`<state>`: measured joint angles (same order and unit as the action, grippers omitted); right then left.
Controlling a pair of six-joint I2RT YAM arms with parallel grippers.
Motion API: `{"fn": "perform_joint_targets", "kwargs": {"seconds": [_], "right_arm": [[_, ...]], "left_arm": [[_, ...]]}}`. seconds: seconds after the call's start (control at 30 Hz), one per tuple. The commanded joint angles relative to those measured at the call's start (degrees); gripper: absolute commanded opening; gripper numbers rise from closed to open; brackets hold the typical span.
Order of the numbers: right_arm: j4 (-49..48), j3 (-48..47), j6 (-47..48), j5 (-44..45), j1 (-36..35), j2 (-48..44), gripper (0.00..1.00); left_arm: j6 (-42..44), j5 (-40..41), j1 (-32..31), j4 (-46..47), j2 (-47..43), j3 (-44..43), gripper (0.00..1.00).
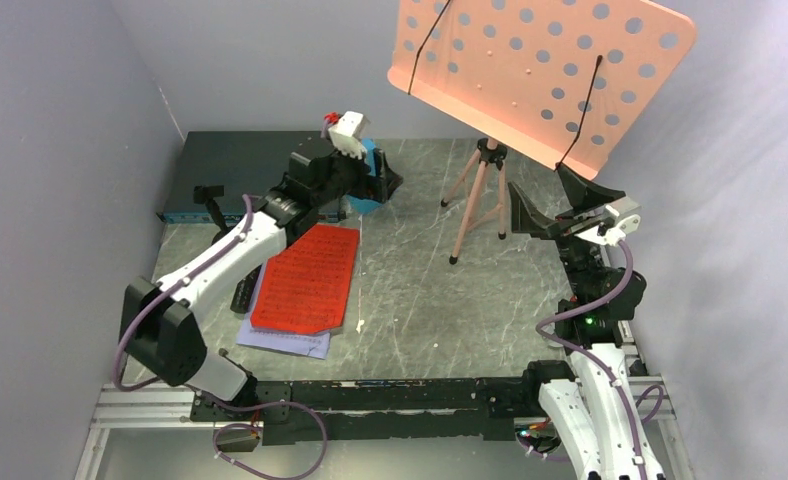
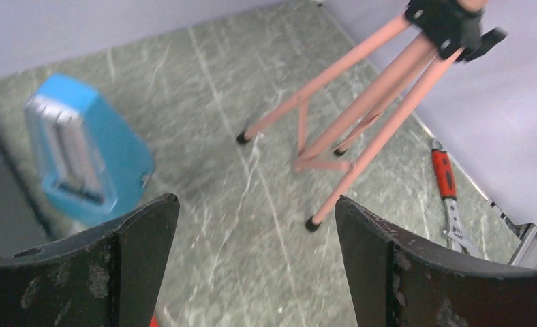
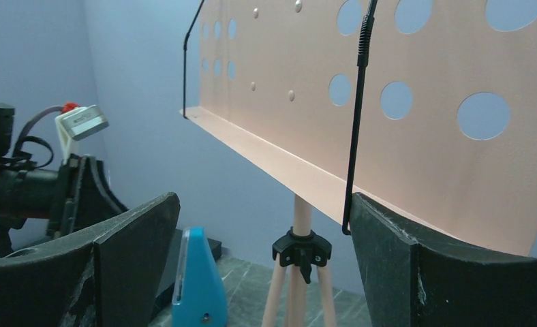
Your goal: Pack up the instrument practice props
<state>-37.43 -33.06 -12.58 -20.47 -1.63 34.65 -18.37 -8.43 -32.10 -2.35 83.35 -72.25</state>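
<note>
The small blue metronome (image 1: 365,203) stands at the back of the table by my left gripper (image 1: 390,183), which is open and empty just to its right. In the left wrist view the metronome (image 2: 88,157) is blurred, left of my open gripper (image 2: 255,204). The pink music stand's perforated board (image 1: 540,70) rises on its tripod (image 1: 480,195). My right gripper (image 1: 550,205) is open and empty, facing the tripod hub (image 3: 301,248) from the right. A red music sheet (image 1: 310,275) lies on a lavender sheet (image 1: 285,340) at the left. The microphone does not show clearly.
A flat black electronics box (image 1: 230,165) lies at the back left, with a small black object (image 1: 208,197) in front of it. A red-handled wrench (image 2: 450,197) lies by the right wall. Grey walls close in the table on the left, back and right.
</note>
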Motion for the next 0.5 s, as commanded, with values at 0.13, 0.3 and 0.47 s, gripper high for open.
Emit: {"fn": "perform_joint_targets", "kwargs": {"seconds": [0.13,0.3,0.47], "right_arm": [[10.2,-0.5,-2.1,-2.4,-0.8,0.7,0.98],[14.0,-4.0,-2.1,-2.9,-0.8,1.4,0.98],[16.5,-6.1,-2.0,-2.8,-0.9,1.7,0.98]], "left_arm": [[1.8,-6.5,-2.8,15.1,7.9,-7.7,0.89],[4.2,-10.7,-4.6,22.2,11.4,-8.8,0.89],[6.5,-14.4,-6.1,36.5,14.9,-4.3,0.86]]}}
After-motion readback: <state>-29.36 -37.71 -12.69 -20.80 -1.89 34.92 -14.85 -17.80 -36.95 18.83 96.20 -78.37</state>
